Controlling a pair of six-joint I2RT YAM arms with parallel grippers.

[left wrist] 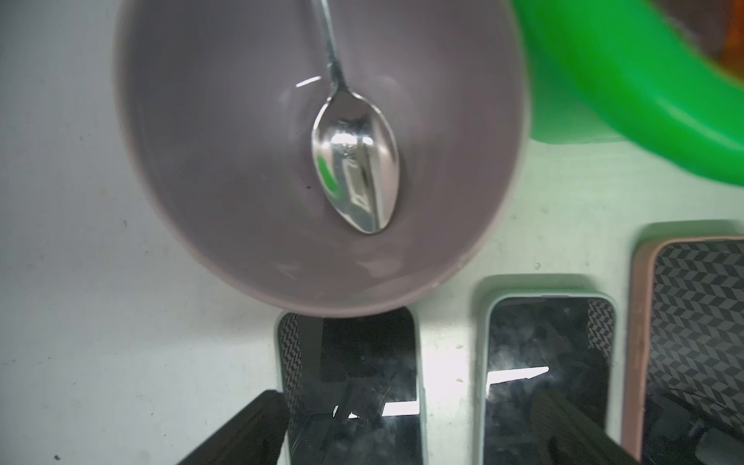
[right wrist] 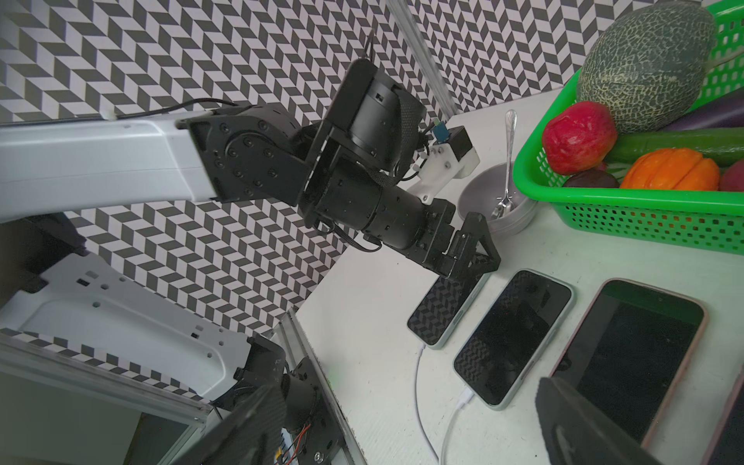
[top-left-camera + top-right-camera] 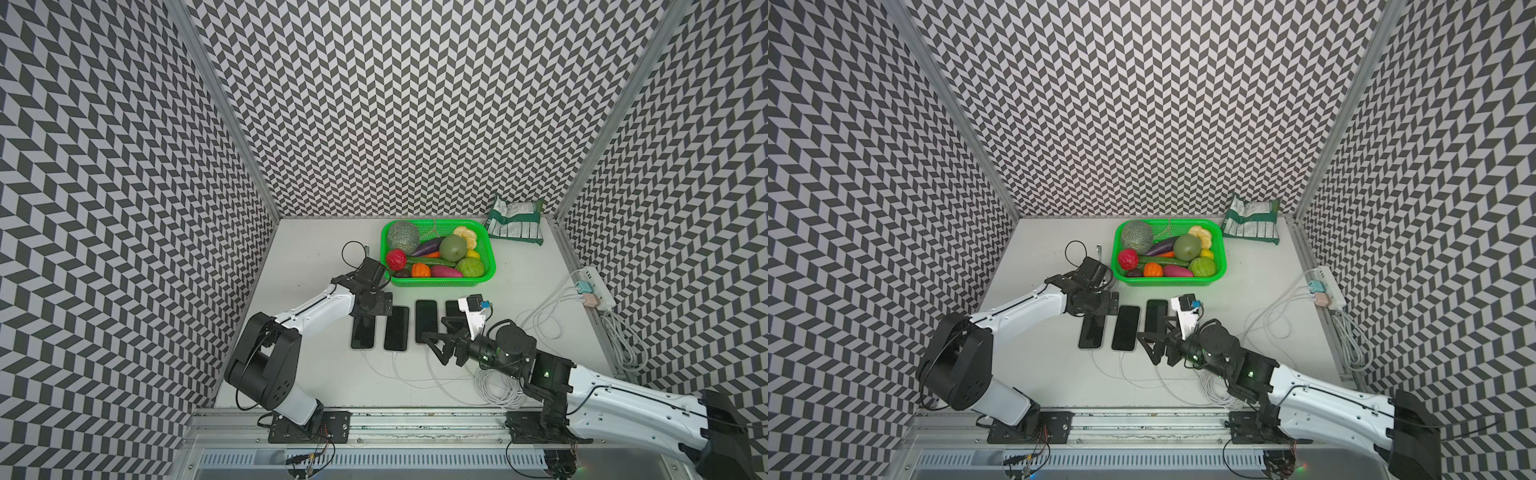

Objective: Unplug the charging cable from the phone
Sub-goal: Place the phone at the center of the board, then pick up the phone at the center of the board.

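Several dark phones lie in a row on the white table. White charging cables [image 3: 399, 370] run from their near ends; two plugs [image 2: 467, 396] show in the right wrist view. My left gripper [image 1: 406, 430] is open above the far end of the leftmost phone [image 3: 363, 332], its fingers [image 1: 249, 426] on either side of that phone. My right gripper [image 3: 432, 349] is open and empty over the near end of the third phone [image 3: 426, 318], which has a pink case [image 2: 628, 362]. One finger [image 2: 583, 422] hides that phone's plug.
A green basket [image 3: 436, 284] of toy fruit and vegetables stands behind the phones. Beside it is a grey bowl [image 1: 201, 161] with a spoon [image 1: 354, 161]. A power strip [image 3: 598, 286] lies at the right edge. Coiled white cable [image 3: 498, 386] lies under my right arm. A snack bag [image 3: 515, 224] is at the back.
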